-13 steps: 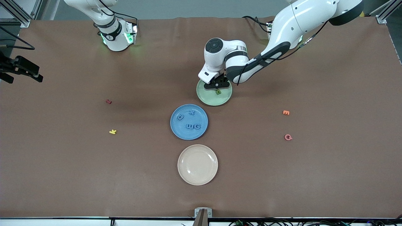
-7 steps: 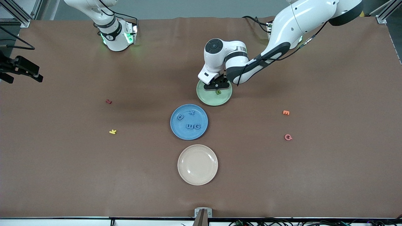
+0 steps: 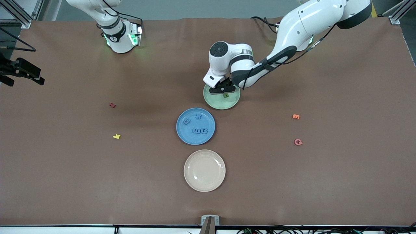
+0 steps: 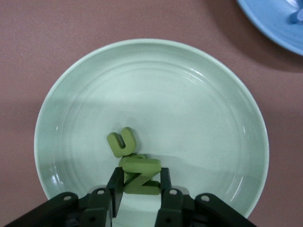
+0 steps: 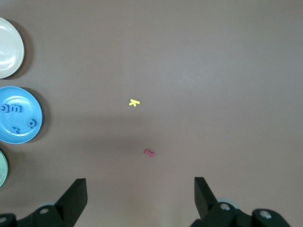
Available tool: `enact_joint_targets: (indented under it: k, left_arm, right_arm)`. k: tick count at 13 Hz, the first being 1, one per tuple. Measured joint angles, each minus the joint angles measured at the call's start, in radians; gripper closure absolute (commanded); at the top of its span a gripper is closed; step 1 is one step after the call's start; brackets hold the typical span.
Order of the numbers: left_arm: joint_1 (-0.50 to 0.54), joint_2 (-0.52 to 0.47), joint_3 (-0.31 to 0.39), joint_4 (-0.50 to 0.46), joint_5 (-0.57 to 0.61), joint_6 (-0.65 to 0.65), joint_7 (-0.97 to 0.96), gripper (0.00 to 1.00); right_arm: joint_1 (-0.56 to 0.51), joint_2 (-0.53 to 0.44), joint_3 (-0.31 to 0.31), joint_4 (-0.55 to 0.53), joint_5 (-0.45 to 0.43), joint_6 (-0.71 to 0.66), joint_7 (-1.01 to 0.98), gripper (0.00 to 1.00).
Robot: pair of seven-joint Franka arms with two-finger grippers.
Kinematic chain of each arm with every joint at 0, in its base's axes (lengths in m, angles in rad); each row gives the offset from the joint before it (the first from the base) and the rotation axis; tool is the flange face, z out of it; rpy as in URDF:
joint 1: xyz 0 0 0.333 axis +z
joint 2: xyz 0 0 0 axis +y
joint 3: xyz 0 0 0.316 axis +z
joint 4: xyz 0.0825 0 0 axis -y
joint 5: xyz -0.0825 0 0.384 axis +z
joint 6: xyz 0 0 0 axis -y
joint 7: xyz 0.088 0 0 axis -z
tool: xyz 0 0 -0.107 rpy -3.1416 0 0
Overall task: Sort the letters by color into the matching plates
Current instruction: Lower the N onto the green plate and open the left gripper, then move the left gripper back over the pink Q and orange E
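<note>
Brown tabletop: left gripper (image 4: 138, 182) pinching chunky olive-green Z letter (image 4: 140, 176) over pale-green plate (image 4: 199, 94); right gripper (image 5: 140, 195) spread.

A third green letter (image 4: 129, 161) lies mostly hidden beneath the held Z (image 4: 140, 176).

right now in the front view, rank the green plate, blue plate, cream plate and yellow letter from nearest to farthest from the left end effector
1. Green plate: directly under the left end effector, which is shut on a green letter.
2. Blue plate: next, nearer the front camera.
3. Cream plate: nearer the camera again.
4. Yellow letter: farthest, toward the right arm's end of the table.
</note>
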Motion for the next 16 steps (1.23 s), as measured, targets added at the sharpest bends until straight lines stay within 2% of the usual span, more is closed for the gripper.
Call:
enact_joint_targets:
  k: [1, 2, 7, 10, 13, 16]
  left_arm:
    - [0.0, 0.0, 0.004, 0.0, 0.0, 0.0, 0.0, 0.14]
    - [0.0, 0.0, 0.011, 0.0, 0.0, 0.0, 0.0, 0.0]
    - [0.001, -0.001, 0.02, 0.014, 0.0, 0.0, -0.03, 0.0]
    - [0.015, -0.015, 0.005, 0.061, 0.0, -0.016, -0.03, 0.0]
    - [0.057, -0.044, -0.038, 0.167, 0.0, -0.123, -0.016, 0.0]
    - [0.186, -0.059, -0.128, 0.267, 0.0, -0.221, 0.098, 0.0]
  right_arm:
    - [0.0, 0.0, 0.0, 0.0, 0.0, 0.0, 0.0, 0.0]
    - [0.0, 0.0, 0.0, 0.0, 0.0, 0.0, 0.0, 0.0]
    - [0.0, 0.0, 0.0, 0.0, 0.0, 0.0, -0.001, 0.0]
    - [0.0, 0.0, 0.0, 0.0, 0.0, 0.0, -0.001, 0.0]
    - [0.0, 0.0, 0.0, 0.0, 0.0, 0.0, -0.001, 0.0]
    - [0.0, 0.0, 0.001, 0.0, 0.0, 0.0, -0.001, 0.0]
